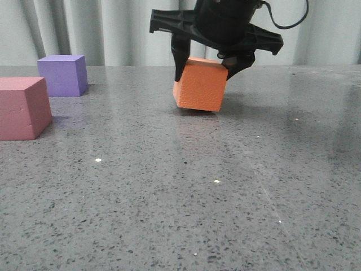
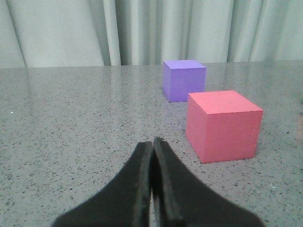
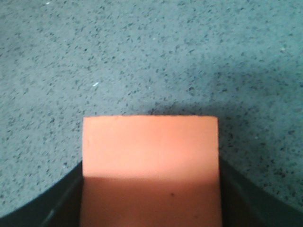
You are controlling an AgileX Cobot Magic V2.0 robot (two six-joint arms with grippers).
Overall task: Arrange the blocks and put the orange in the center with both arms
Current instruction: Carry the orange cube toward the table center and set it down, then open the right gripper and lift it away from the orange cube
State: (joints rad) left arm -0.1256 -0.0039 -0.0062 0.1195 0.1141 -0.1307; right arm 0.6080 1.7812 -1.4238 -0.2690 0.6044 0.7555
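The orange cube point(image 1: 200, 84) sits tilted in my right gripper point(image 1: 206, 66), its lower edge at or just above the grey tabletop near the middle back. The right gripper is shut on it; in the right wrist view the cube point(image 3: 150, 163) fills the space between the two black fingers point(image 3: 64, 201). The purple cube point(image 1: 63, 74) stands at the back left, and the pink-red cube point(image 1: 22, 107) in front of it at the left edge. In the left wrist view my left gripper point(image 2: 152, 144) is shut and empty, short of the pink-red cube point(image 2: 222, 125) and purple cube point(image 2: 183, 79).
A grey speckled tabletop point(image 1: 186, 192) spreads to the front and right. Pale curtains point(image 1: 90, 28) hang behind the table's far edge. A black cable point(image 1: 290, 20) loops from the right arm.
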